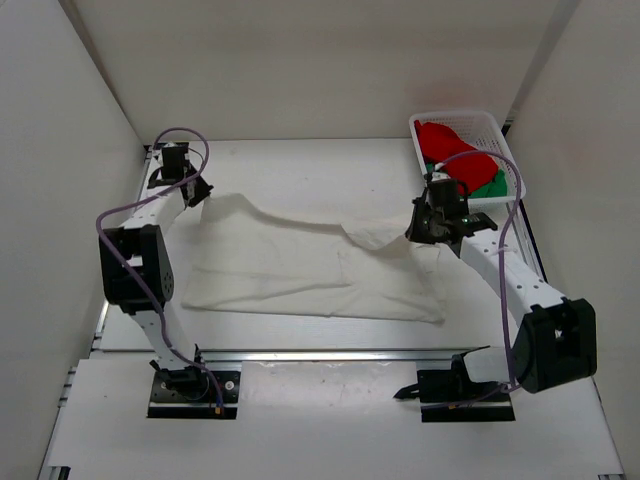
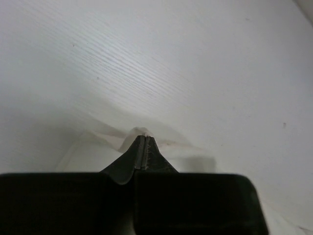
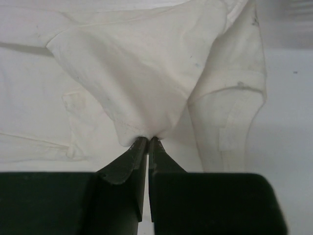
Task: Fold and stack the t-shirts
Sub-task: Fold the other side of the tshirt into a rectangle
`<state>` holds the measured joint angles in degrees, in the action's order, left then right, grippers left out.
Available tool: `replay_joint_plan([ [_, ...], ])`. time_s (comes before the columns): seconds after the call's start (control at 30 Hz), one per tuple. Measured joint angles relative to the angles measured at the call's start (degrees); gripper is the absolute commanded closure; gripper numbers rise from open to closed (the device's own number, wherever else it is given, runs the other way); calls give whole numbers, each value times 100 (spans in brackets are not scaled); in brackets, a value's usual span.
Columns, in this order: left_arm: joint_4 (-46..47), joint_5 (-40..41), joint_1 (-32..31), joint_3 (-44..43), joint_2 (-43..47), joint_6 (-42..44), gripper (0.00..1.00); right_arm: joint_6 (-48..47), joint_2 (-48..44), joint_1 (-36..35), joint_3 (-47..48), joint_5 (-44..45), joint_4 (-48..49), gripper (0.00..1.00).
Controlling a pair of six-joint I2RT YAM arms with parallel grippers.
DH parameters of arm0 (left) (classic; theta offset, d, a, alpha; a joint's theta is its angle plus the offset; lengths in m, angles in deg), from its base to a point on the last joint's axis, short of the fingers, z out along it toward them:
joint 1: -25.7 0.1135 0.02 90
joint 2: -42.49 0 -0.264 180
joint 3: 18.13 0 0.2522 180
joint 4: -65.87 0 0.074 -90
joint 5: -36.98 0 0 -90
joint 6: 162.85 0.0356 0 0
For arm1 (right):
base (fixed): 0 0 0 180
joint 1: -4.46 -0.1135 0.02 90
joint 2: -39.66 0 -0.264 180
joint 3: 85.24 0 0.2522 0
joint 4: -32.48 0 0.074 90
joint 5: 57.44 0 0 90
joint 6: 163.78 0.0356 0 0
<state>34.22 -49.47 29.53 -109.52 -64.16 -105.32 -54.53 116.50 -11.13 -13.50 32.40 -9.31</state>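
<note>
The white surface [image 1: 300, 165] carries the white t-shirt [image 1: 300, 270], which lies spread wide across its middle, between the two arms. The near edge of the shirt lies flat, while its far edge is lifted at both ends and sags in between.

At the far right corner stands the white lattice basket [image 1: 497, 130]. Inside it, the red t-shirt [image 1: 445, 140] lies bunched, filling most of the space. The green t-shirt [image 1: 495, 183] shows beside the red one at the near right of the basket, partly hidden by the right arm.

The left end effector [image 1: 200, 192] is clenched on the far left corner of the white t-shirt, and its wrist view shows the fingers pressed together with a small tuft of cloth [image 2: 122, 139] at the tips [image 2: 143, 139]. The right end effector [image 1: 418, 228] is likewise closed on the shirt's far right part, just beside the basket. Its wrist view shows a fold of the fabric [image 3: 137, 73] pinched between the tips [image 3: 148, 141].
</note>
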Motion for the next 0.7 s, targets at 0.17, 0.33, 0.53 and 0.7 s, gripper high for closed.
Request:
replay_joint_plan([
  [0.17,363,-144,61,496,695,-79,100,31,-507,229,-492,-232,-85,100],
  [0.33,444,-317,155,1032,1073,-188,100,28,-1139,400,-546,-549,-260,100],
  [0.53,538,-619,328,1729,1963,-278,100,31,-1742,339,-546,-817,-531,100],
  [0.7,754,-903,717,2719,2898,-358,100,33,-2275,468,-857,-1202,-608,100],
])
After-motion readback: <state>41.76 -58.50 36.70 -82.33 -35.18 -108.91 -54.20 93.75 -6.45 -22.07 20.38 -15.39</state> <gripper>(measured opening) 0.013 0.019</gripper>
